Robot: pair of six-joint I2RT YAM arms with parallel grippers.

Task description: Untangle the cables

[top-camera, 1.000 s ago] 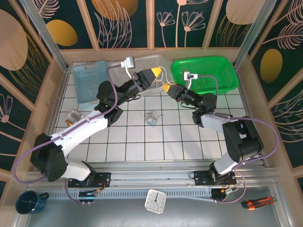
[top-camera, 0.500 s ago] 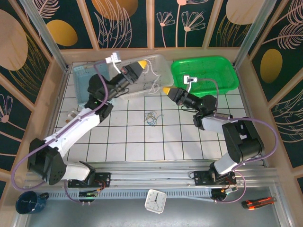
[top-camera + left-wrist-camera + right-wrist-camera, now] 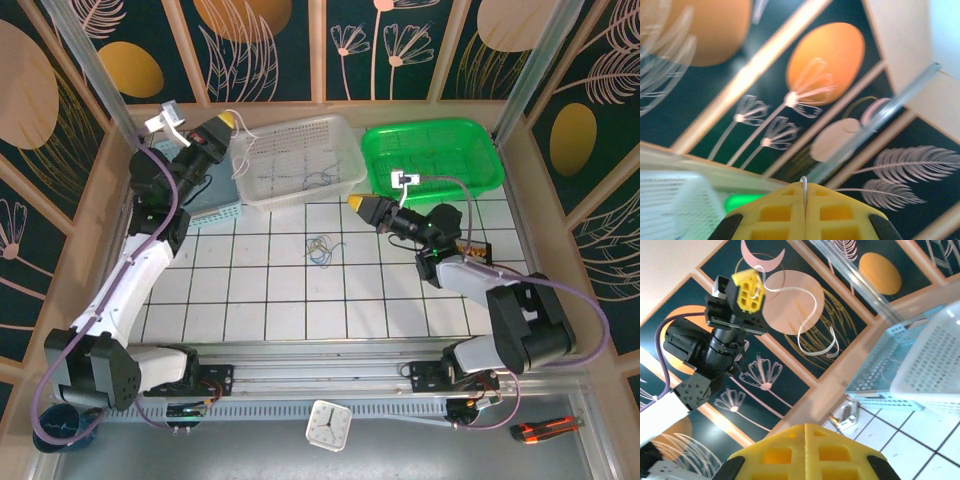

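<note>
The left arm (image 3: 135,275) has been swung from the middle to the upper left of the top view. A white cable (image 3: 799,337) is pinched in the left gripper (image 3: 224,121) and has been pulled free. The right gripper (image 3: 354,203) has been closed on nothing. The clump of cables (image 3: 320,248) is left on the middle tiles, still to be sorted.

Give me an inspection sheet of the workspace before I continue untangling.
Surface: white tiled table, baskets along its far edge.
Job's things: clump of thin cables on a middle tile; white wire dangling from the left gripper; thin wires in the white basket.
Clutter: green basket, light-blue basket; clock, mug, utility knife on the near ledge.
Grippers: left gripper raised, shut on the white wire; right gripper shut, nothing seen in it.
Cables: purple arm cables along both arms.
Surroundings: floral wall panels.
</note>
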